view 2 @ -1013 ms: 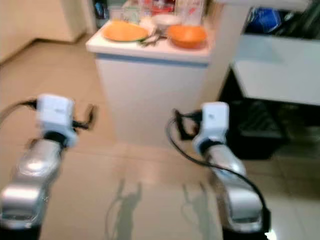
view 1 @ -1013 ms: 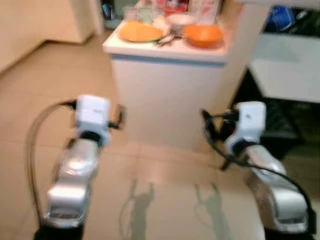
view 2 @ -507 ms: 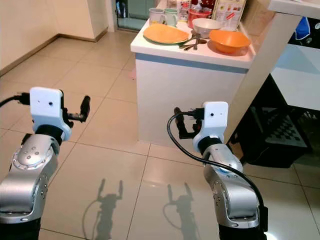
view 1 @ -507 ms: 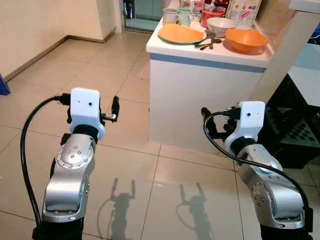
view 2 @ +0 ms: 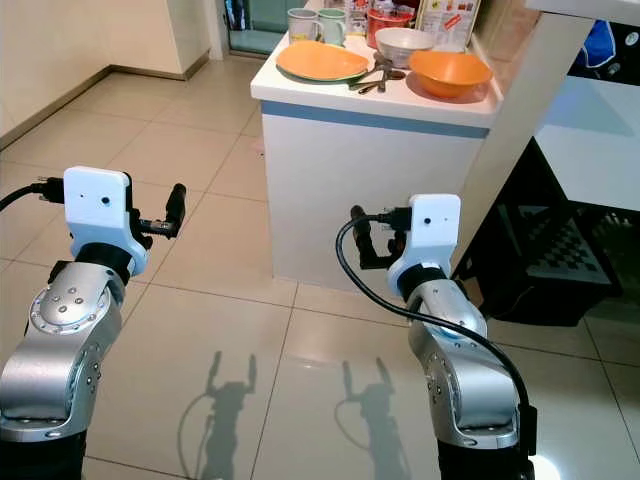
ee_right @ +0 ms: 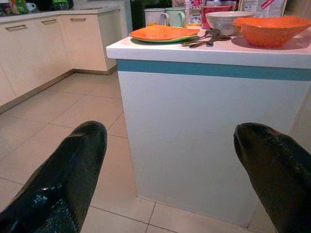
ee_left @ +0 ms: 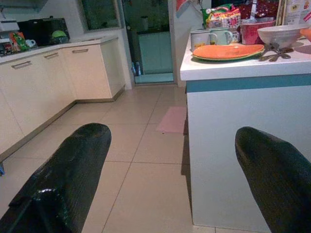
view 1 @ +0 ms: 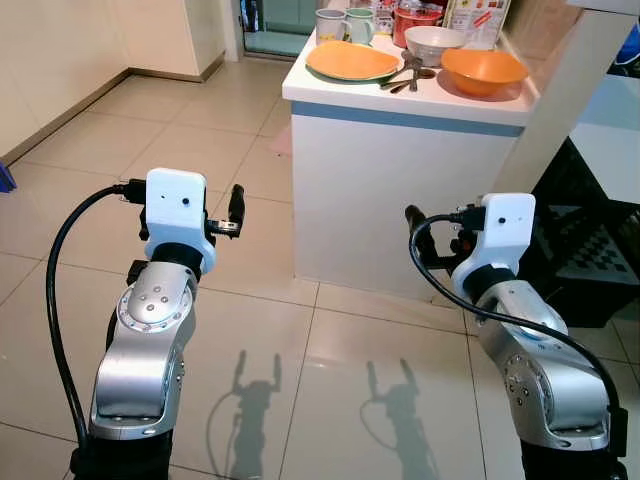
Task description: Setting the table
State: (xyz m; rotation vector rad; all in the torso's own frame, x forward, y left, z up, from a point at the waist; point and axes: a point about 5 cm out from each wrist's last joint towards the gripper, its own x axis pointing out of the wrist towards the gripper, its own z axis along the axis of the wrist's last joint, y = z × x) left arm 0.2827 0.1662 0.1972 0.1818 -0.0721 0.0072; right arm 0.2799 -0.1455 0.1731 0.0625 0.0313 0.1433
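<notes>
White counter [view 1: 400, 190] ahead, box-shaped, smooth matt sides, blue band under a pale top, square front corner toward the robot. On top: flat orange plate [view 1: 351, 60] with a green rim, at the left end; deep orange bowl [view 1: 484, 70], glossy, at the right end; white bowl [view 1: 433, 43] behind and between them; dark cutlery [view 1: 408, 76] lying between plate and orange bowl, pieces overlapping, number not certain at this range. Two pale mugs [view 2: 318, 24] behind the plate; red container [view 1: 417, 20] and printed packets further back, labels unreadable.

Left gripper [ee_left: 170, 194] held forward at mid-height over the floor, left of the counter's corner, silver forearm bent up at the elbow, white wrist housing upright. Two rounded, textured black fingers [ee_left: 68, 179] spread wide, holding nothing.

Right gripper [ee_right: 175, 179] likewise raised, facing the counter's front, slightly above the level of its top edge. Fingers [ee_right: 63, 174] spread wide, holding nothing.

Glossy beige floor tiles [view 1: 200, 150], reflective, with arm shadows below. Open floor to the left of the counter, running to cream cabinets [ee_left: 43, 77] and a doorway. Dark crate-like basket [view 2: 545, 270] on the floor right of the counter, under a white surface.
</notes>
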